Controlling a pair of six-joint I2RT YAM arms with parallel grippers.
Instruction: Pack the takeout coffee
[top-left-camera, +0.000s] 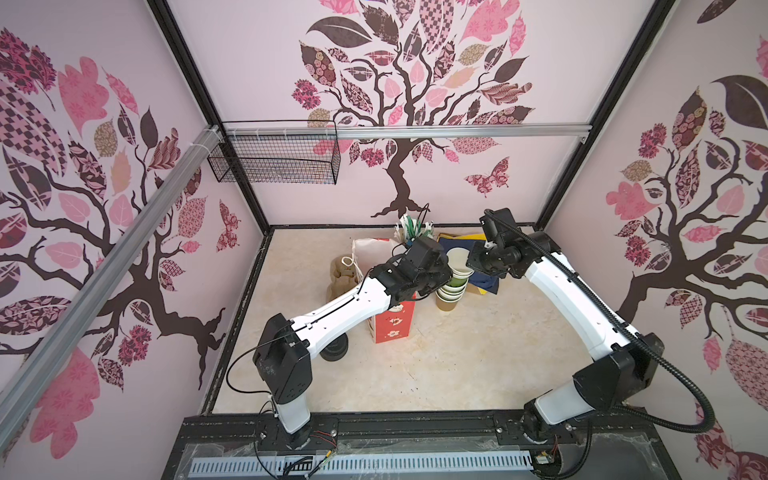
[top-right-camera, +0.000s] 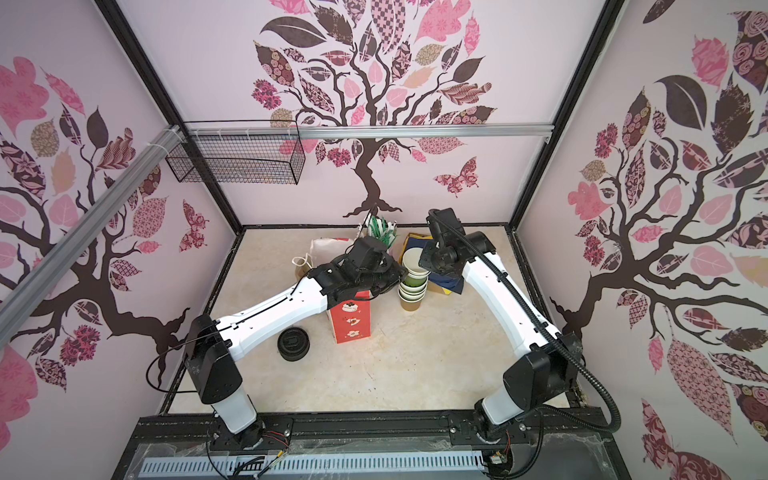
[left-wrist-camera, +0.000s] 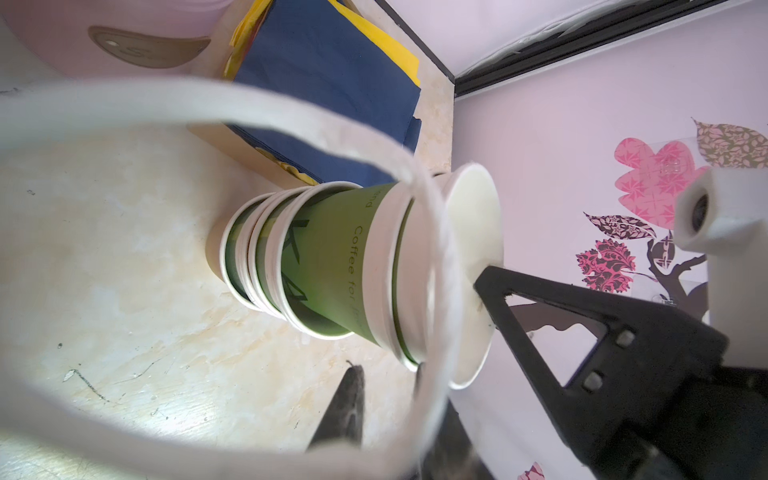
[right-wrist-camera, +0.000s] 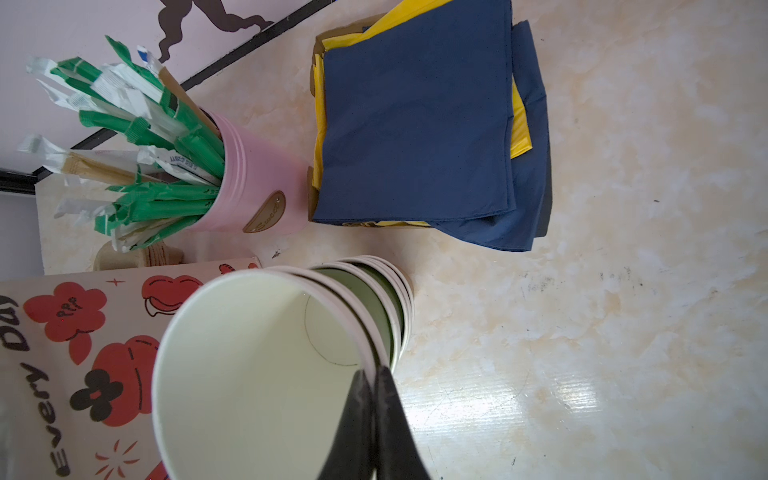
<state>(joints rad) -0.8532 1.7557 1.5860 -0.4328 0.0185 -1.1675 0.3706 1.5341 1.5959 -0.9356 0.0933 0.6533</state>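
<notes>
Left arm: you have it reaching forward and inward over the bag (top-right-camera: 351, 322), wrist bent, with the left gripper (top-left-camera: 442, 274) side-on against the cup stack (top-left-camera: 451, 291). In its wrist view the fingers are partly hidden behind a white loop close to the lens, but you can tell that they stand part open. Right arm: elbow high, forearm angled down to the same stack from the opposite side. The right gripper (right-wrist-camera: 374, 376) is closed, its thin black fingers pinching the rim of the top cup (right-wrist-camera: 249, 365), one inside and one outside. Cups: nested paper, green outside, rolled white rims, white inside. The top cup sits raised and tilted on the stack, mid-rear on the table (top-left-camera: 457, 365). Lids (top-right-camera: 294, 343): round black plastic, on the table beside the bag under the left arm, well apart from both grippers. Bag: red-and-white printed paper, upright, just beside the stack. Napkins (right-wrist-camera: 415, 124): blue and yellow, folded, just beyond the stack.
</notes>
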